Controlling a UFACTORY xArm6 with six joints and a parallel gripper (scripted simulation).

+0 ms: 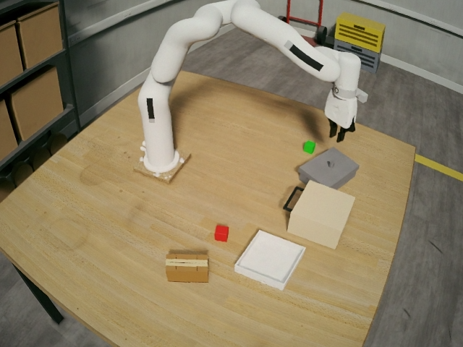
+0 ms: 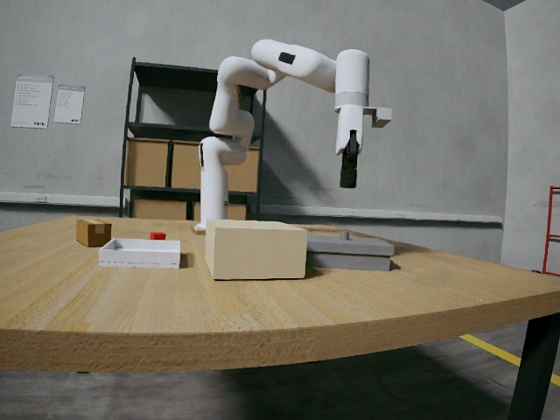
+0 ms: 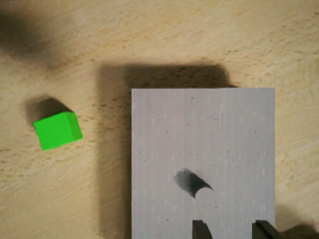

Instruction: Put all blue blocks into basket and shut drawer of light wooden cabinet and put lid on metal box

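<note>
- Two black fingers of the hand (image 1: 341,136) (image 2: 348,184) (image 3: 230,230) stand partly open, well short of full spread, with nothing between them.
- The grey lid (image 1: 321,164) (image 2: 353,246) (image 3: 224,129) sits on the metal box (image 1: 339,184) (image 2: 353,262), beside the light wooden cabinet (image 1: 325,205) (image 2: 255,253).
- It should handle as a stiff, flat slab, perhaps weighty and slick. Its small central knob (image 1: 330,163) (image 2: 344,235) (image 3: 203,195) is the place to grip; an off-centre pinch could let it tilt or slip.
- The arm reaches high and out, its wrist bent so the hand points down, well above the lid. The wrist view squares with the lid's edges; centring on the knob looks advisable before descending.
- No blue block shows, and the white basket (image 1: 257,277) (image 2: 140,259) holds none. Lifting the lid to look inside seems the likely step.
- The green block (image 1: 309,147) (image 3: 57,131) and red block (image 1: 221,233) (image 2: 157,235) should stay out.
</note>
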